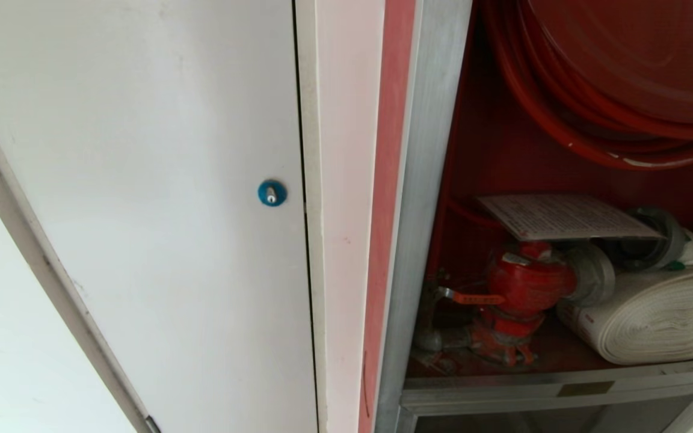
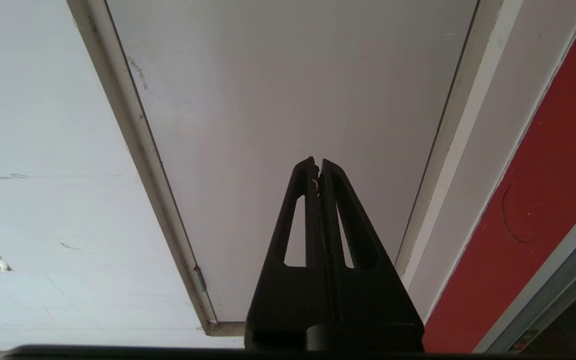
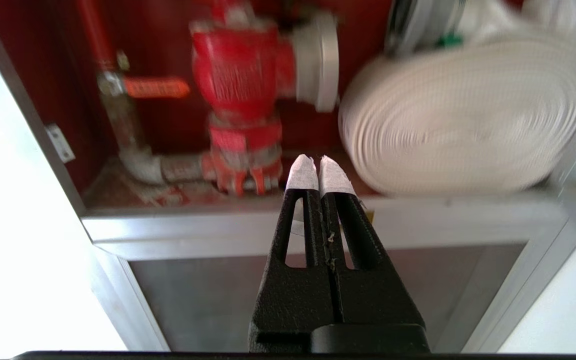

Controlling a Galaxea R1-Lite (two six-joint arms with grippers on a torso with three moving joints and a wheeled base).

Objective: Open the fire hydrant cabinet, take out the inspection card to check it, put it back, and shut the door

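**Desk:** What runs across the head view, left to right?

**Photographer:** At the left, a plain white door (image 1: 142,210) with a blue round lock (image 1: 272,193). Then a pale jamb, and the silver frame of the fire hydrant cabinet (image 1: 418,198) right of centre. Its red interior is exposed: the red hose reel (image 1: 611,84) at upper right, the red valve (image 1: 524,288) lower down, a rolled white hose (image 1: 653,319) at lower right.

**Desk:** And the card?

**Photographer:** The inspection card (image 1: 563,216) lies flat on top of the valve, inside the cabinet, right of centre. The glass door itself shows only its edge, at the right of the right wrist view.

**Desk:** The arms?

**Photographer:** Neither shows in the head view. The left end effector (image 2: 318,162) has its fingers pressed together, empty, pointing at the white door. The right end effector (image 3: 318,165), white-taped tips pressed together and holding nothing, faces the valve from in front of the cabinet's lower rail.

**Desk:** Progress?

**Photographer:** Opening looks done. Whether the card has been checked cannot be told; closing certainly remains.
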